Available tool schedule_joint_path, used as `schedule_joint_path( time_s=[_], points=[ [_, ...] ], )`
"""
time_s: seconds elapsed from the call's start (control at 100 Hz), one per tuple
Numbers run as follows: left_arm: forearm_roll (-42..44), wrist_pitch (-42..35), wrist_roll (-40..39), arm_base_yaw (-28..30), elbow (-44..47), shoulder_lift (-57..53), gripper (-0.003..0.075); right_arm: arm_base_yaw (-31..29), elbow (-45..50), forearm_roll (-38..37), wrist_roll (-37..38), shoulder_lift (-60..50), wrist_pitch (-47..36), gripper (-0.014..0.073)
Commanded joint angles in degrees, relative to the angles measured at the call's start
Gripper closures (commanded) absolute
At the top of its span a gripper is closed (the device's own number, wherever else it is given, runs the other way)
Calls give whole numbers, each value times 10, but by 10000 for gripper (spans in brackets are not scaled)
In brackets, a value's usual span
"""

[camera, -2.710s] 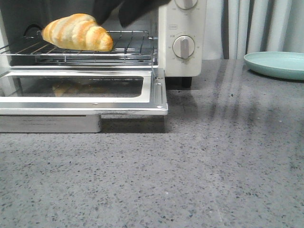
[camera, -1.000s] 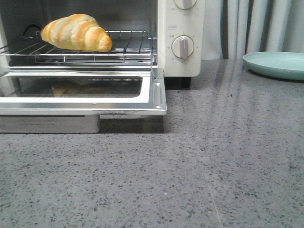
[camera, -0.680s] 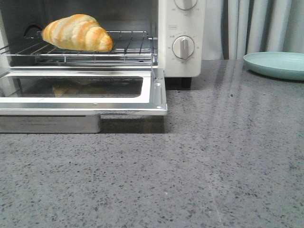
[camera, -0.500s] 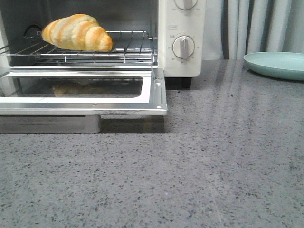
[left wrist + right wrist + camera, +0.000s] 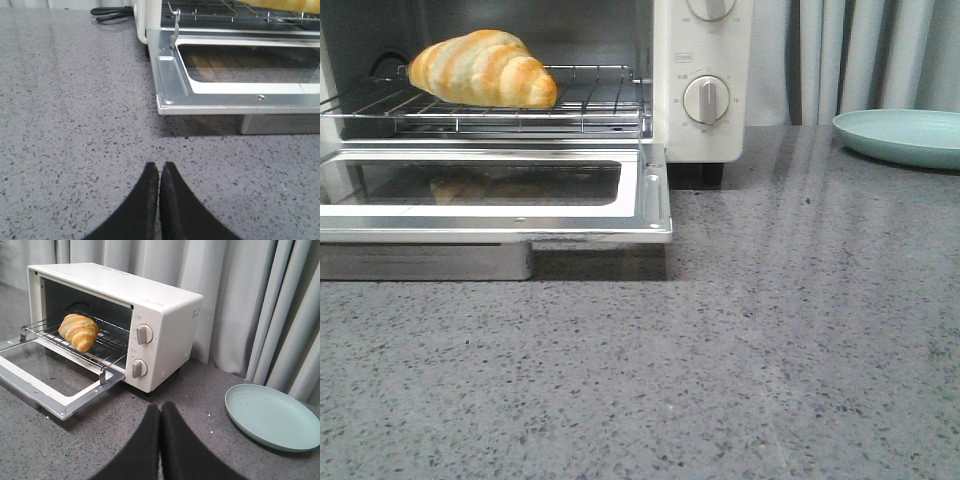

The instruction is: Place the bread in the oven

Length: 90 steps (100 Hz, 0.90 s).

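From the front, the bread (image 5: 483, 68) lies on the wire rack (image 5: 590, 100) inside the oven (image 5: 705, 130), toward the left part of the rack. The oven door (image 5: 520, 220) is folded down flat over the grey counter (image 5: 720, 370), and its glass shows a faint reflection of the bread. Two round knobs (image 5: 706, 99) sit on the panel at the oven's right side. A pale green plate (image 5: 905, 135) rests near the counter's far right edge, in front of grey curtains (image 5: 870, 55). Neither arm shows here.

Through the left wrist camera, the left gripper (image 5: 160, 172) hangs just above bare counter, its two black fingers pressed together with nothing between them. Ahead of it is the corner of the open door (image 5: 172, 97), and a black cable (image 5: 112, 12) trails behind the oven.

Through the right wrist camera, the right gripper (image 5: 160, 412) is likewise closed tight and empty, well back from the oven (image 5: 170, 335). The bread (image 5: 79, 331) sits on the rack (image 5: 107, 347) in the open cavity. The plate (image 5: 272, 417) lies on the counter (image 5: 45, 445), apart from the oven, toward the curtains (image 5: 260, 305).
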Motion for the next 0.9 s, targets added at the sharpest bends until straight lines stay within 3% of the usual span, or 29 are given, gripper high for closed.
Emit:
schedule_joint_path(
  time_s=[0.0,0.89],
  points=[
    [-8,-26,-6,1,13,-18,741,-4,-12,-8,3,14,-42,653],
    [-24,-24,-6,1,13,-18,741,-4,-12,-8,3,14,-42,653]
  ],
)
